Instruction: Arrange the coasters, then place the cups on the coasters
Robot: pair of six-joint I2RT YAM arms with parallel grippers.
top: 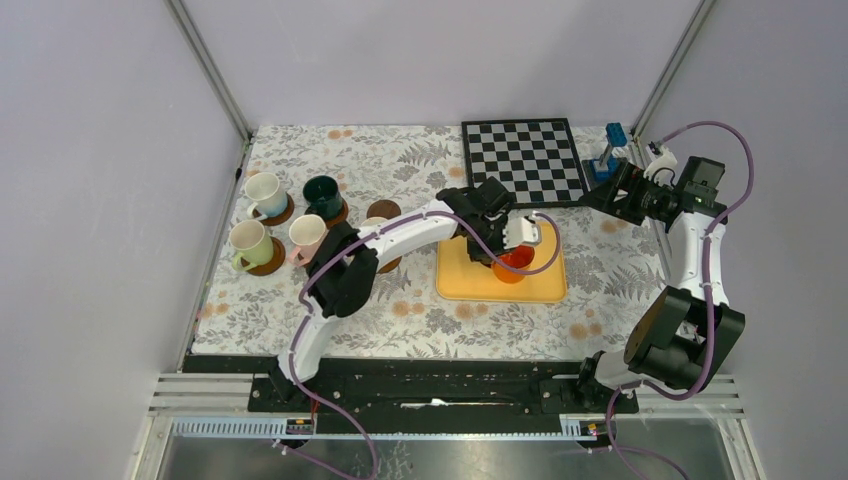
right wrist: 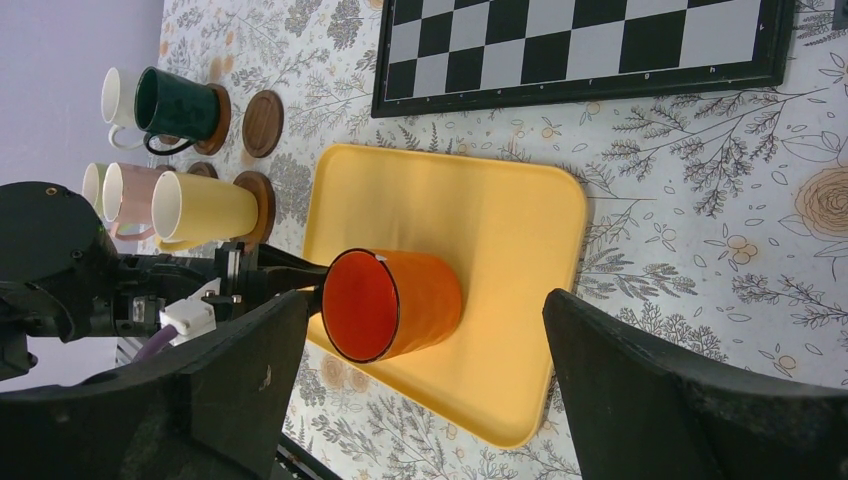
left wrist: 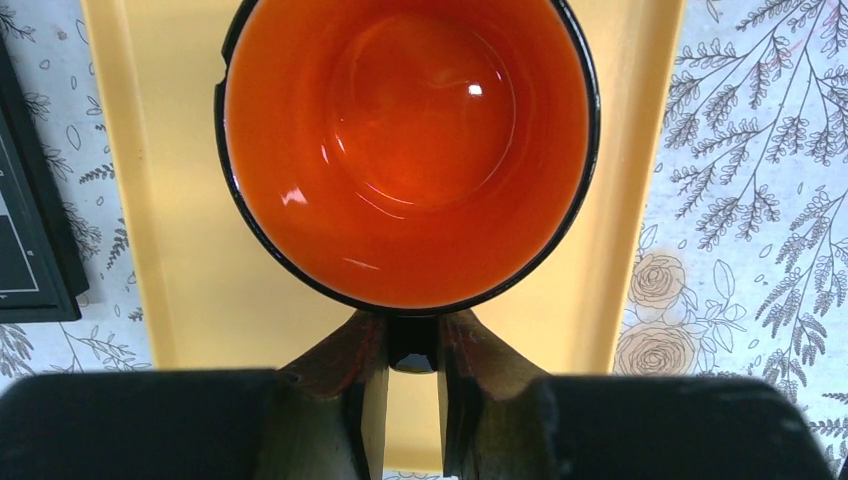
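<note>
The orange cup (top: pixel 513 263) stands upright on the yellow tray (top: pixel 545 290). My left gripper (left wrist: pixel 413 352) is shut on that cup's dark handle, right below the rim (left wrist: pixel 410 150). In the right wrist view, the same orange cup (right wrist: pixel 395 300) shows with the left fingers (right wrist: pixel 275 272) at its handle. My right gripper (top: pixel 603 197) hangs open at the chessboard's right corner, holding nothing. White (top: pixel 263 190), dark green (top: pixel 322 195), light green (top: pixel 248 243) and pink (top: pixel 305 235) cups sit on brown coasters. A cream-yellow cup (right wrist: pixel 205 205) sits on its coaster too. One coaster (top: pixel 383 209) is bare.
A chessboard (top: pixel 523 160) lies behind the tray, and a blue object (top: pixel 610 150) stands at its right. The left arm stretches over the cloth between the cups and the tray. White walls and metal posts close in the table.
</note>
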